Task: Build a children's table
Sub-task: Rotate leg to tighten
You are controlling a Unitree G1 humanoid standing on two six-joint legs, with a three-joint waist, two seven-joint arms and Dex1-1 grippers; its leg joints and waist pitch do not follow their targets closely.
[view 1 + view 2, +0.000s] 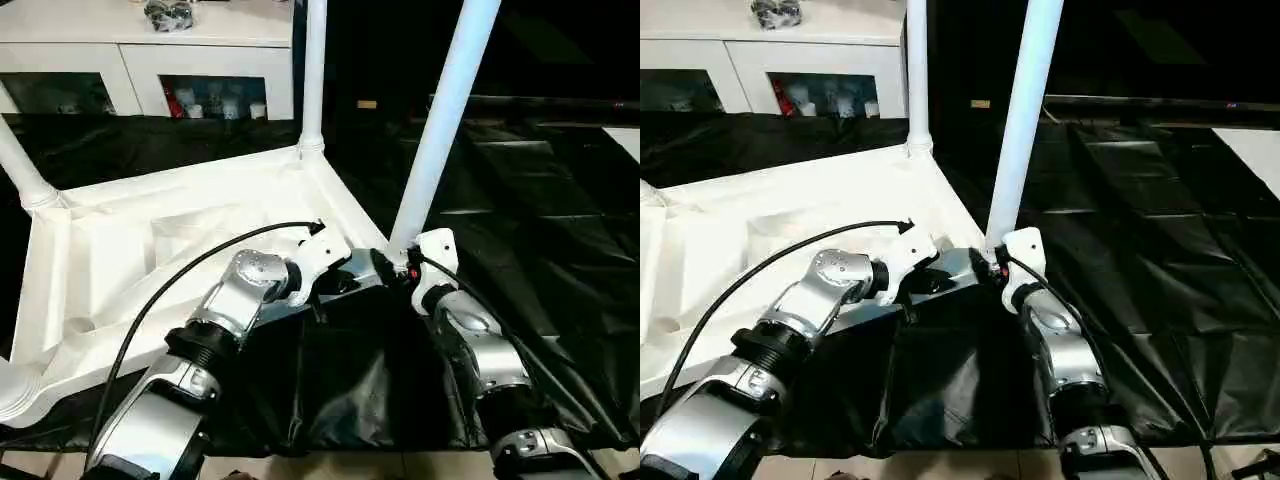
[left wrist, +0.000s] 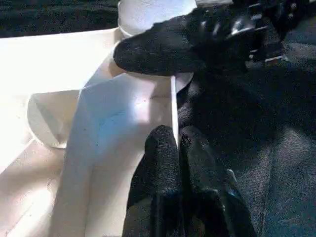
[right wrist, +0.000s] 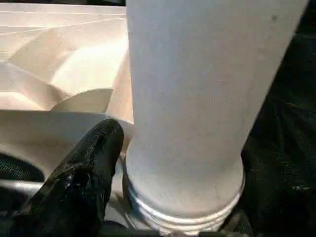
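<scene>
At the near right corner of the upturned tabletop [image 1: 200, 240], the right gripper [image 1: 398, 262] was closed around the base of one leg [image 1: 440, 130], one black finger [image 3: 81, 173] pressed against the tube just above its ringed foot, where it met the corner socket. Close beside it the left gripper [image 2: 180, 148] pinched the tabletop's thin near edge between its two fingers. Four legs could be counted: the held one, rising from the corner and tilted slightly to the right; a second leg [image 1: 314, 70] upright at the far right corner; a third leg [image 1: 20, 165] leaning outward at the far left corner; and a fourth leg [image 1: 18, 385] at the near left corner, mostly cut off by the edge of view. Ribbed side up, the single tabletop lay on a black sheet [image 1: 540, 200], its long axis running left to right. Behind stood a white cabinet [image 1: 150, 60] with glass doors.
</scene>
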